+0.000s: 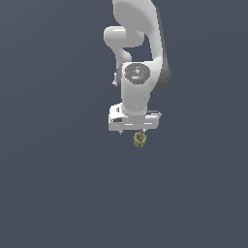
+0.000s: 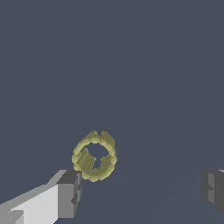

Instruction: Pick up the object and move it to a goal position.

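Item: yellow-olive knobby ring [image 2: 94, 156], just beside one fingertip [image 2: 70, 192]; pincer [image 2: 142, 190] spread wide, not yet positioned to straddle it.

A plain, flat, dark slate-blue backdrop [image 1: 48, 193] is being shown across the whole frame, evenly lit; no walls, furniture or windows are being distinguished.

plain dark slate-blue ground [image 1: 48, 193], flat, uniform, no markings
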`<move>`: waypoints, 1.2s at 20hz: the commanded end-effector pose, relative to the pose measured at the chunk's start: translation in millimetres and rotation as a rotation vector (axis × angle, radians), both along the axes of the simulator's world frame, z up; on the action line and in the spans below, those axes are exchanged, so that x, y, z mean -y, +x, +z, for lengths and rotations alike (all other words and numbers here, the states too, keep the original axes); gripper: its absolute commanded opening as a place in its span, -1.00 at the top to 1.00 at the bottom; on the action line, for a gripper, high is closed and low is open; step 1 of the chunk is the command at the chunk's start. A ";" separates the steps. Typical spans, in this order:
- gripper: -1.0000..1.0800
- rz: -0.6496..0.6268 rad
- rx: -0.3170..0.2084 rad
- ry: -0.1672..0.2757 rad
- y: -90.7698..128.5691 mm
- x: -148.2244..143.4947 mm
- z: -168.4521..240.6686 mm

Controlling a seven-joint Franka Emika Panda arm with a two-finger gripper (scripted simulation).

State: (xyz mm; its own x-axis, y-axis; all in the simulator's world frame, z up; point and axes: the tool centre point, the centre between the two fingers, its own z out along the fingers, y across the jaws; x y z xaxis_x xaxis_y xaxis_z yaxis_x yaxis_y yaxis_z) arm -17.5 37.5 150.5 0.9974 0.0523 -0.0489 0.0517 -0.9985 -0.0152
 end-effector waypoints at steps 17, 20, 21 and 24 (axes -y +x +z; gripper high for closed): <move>-0.92 -0.049 0.000 -0.012 -2.1 25.1 -15.3; -0.92 -0.014 0.007 -0.012 -4.8 15.8 -22.0; -0.92 0.001 0.010 -0.012 -6.1 11.5 -24.7; -0.92 0.059 0.021 -0.012 -11.1 -4.2 -34.8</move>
